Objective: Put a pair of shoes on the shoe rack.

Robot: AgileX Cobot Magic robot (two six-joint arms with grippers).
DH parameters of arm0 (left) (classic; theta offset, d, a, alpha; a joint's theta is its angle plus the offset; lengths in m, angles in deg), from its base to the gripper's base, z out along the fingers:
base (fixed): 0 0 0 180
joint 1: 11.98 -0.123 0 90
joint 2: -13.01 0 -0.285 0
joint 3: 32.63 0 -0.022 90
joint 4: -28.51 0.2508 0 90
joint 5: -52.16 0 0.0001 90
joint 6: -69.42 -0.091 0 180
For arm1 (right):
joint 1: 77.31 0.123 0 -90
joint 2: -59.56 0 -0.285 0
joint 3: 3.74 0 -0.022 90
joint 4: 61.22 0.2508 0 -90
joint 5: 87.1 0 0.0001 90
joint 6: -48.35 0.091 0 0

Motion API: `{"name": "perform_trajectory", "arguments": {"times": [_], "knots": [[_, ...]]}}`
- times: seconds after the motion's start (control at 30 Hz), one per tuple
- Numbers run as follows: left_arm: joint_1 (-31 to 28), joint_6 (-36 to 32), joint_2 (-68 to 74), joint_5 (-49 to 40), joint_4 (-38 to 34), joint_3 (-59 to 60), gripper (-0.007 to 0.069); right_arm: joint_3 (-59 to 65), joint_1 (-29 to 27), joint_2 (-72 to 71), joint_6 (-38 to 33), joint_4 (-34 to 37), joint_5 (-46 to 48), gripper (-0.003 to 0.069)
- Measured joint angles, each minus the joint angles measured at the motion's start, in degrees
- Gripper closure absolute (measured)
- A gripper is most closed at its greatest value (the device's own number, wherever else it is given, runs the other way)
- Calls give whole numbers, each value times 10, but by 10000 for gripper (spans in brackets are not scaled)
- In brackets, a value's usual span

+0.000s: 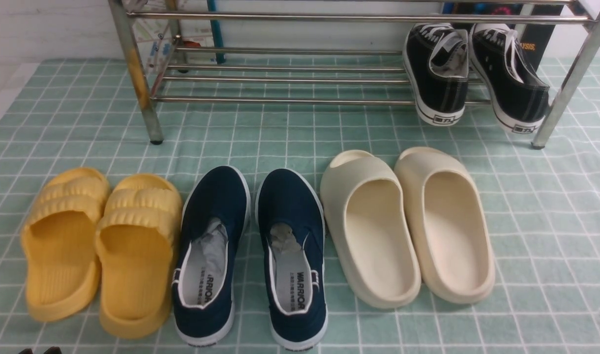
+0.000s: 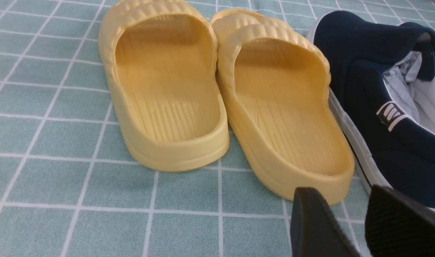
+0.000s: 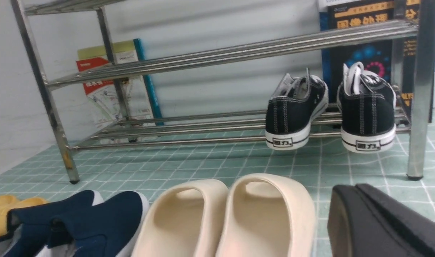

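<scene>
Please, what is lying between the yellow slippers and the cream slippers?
The navy slip-ons lie between the yellow slippers and the cream slippers; the front view shows this.

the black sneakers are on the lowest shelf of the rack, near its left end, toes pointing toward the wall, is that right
Not the left end: the front view shows the black sneakers near the right end of the rack. They are on the lowest shelf, toes toward the wall.

Front view: from robot's side, looking forward and steeply down over footwear. Left wrist: close above yellow slippers (image 2: 164, 85). Right wrist: low, facing rack (image 3: 231, 57). Front and right wrist share rack, black sneakers (image 3: 367, 110).
</scene>
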Motion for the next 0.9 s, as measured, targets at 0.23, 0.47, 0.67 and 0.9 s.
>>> {"name": "perform_trajectory", "arguments": {"times": [0.23,0.47,0.67,0.9], "knots": [[0,0,0,0,0,0,386,0,-92,-36,-15,-6,121,654],[0,0,0,0,0,0,386,-3,-144,-39,-15,-12,259,654],[0,0,0,0,0,0,386,-5,-144,-39,-15,-16,269,652],[0,0,0,0,0,0,386,-5,-144,-39,-15,-17,269,645]]}}
